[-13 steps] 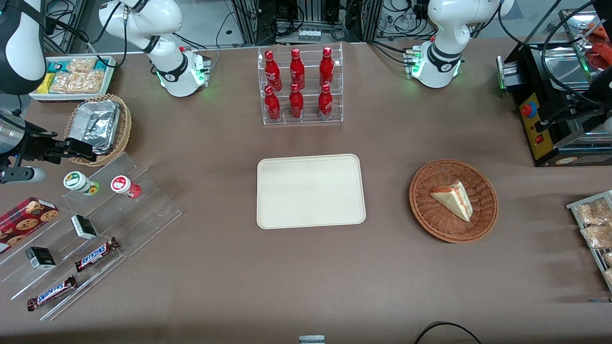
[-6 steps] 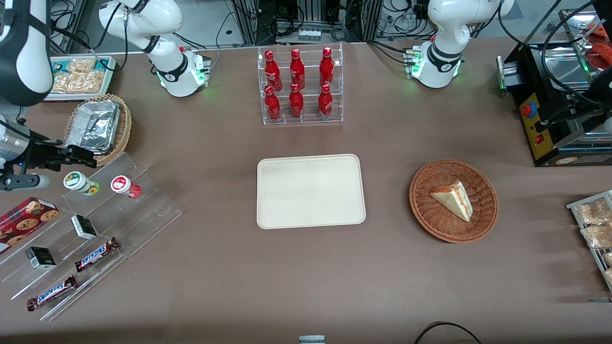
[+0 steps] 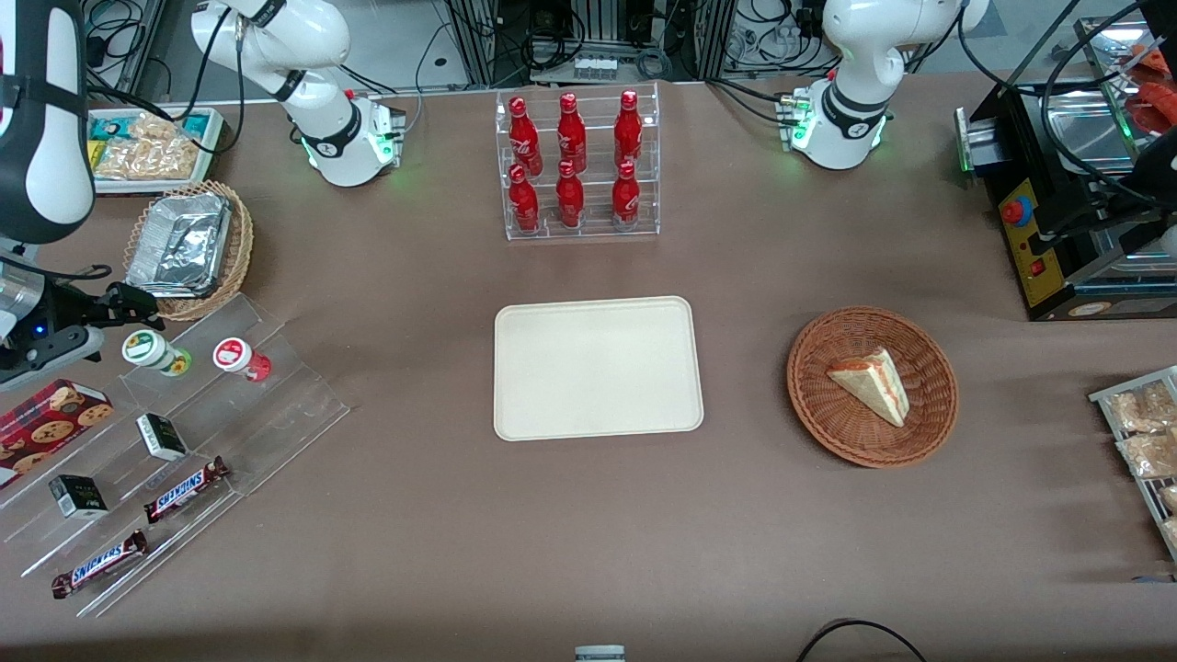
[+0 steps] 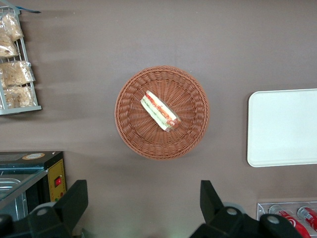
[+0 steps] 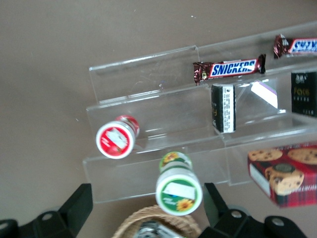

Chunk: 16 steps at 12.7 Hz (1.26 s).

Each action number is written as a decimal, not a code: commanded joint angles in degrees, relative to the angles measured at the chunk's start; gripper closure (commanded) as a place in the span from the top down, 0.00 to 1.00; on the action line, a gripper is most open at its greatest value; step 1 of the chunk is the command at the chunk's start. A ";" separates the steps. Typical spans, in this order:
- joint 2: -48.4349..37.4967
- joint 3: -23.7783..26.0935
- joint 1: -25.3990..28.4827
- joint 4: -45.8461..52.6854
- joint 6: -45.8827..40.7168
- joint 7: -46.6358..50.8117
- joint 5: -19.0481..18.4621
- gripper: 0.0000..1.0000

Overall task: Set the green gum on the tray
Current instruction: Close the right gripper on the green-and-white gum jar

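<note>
The green gum point(image 3: 147, 348) lies tilted on the top step of a clear acrylic stand point(image 3: 276, 405), white lid with green-and-yellow label facing up. In the right wrist view the green gum point(image 5: 179, 187) sits between the spread fingers, closer to one finger point(image 5: 216, 203). My gripper point(image 3: 133, 306) hovers open well above it, at the working arm's end of the table, holding nothing; from the wrist the gripper point(image 5: 148, 206) straddles the canister. The cream tray point(image 3: 598, 368) lies flat mid-table, and its edge shows as the tray point(image 4: 282, 126).
A red-label canister point(image 3: 234, 355) stands beside the green one. Snickers bars point(image 3: 184, 487) and small dark boxes point(image 3: 161, 436) fill the lower steps, and a cookie box point(image 3: 51, 418) lies on the top step. A wicker basket with a foil container point(image 3: 188, 244), a bottle rack point(image 3: 575, 165) and a sandwich basket point(image 3: 872, 386) stand around.
My gripper has come lower and nearer the front camera, closing in over the green gum. The objects have not moved.
</note>
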 commanded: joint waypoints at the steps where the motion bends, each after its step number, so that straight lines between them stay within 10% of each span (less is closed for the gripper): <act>1: -0.67 0.22 -1.92 -4.04 5.30 -9.87 -0.87 1.00; 10: -0.41 0.31 -6.24 -14.68 19.37 -17.37 1.32 0.95; 13: -0.14 0.31 -6.85 -14.69 19.29 -17.46 2.29 0.14; 16: -0.58 0.31 -6.33 -13.90 17.98 -16.67 3.44 0.00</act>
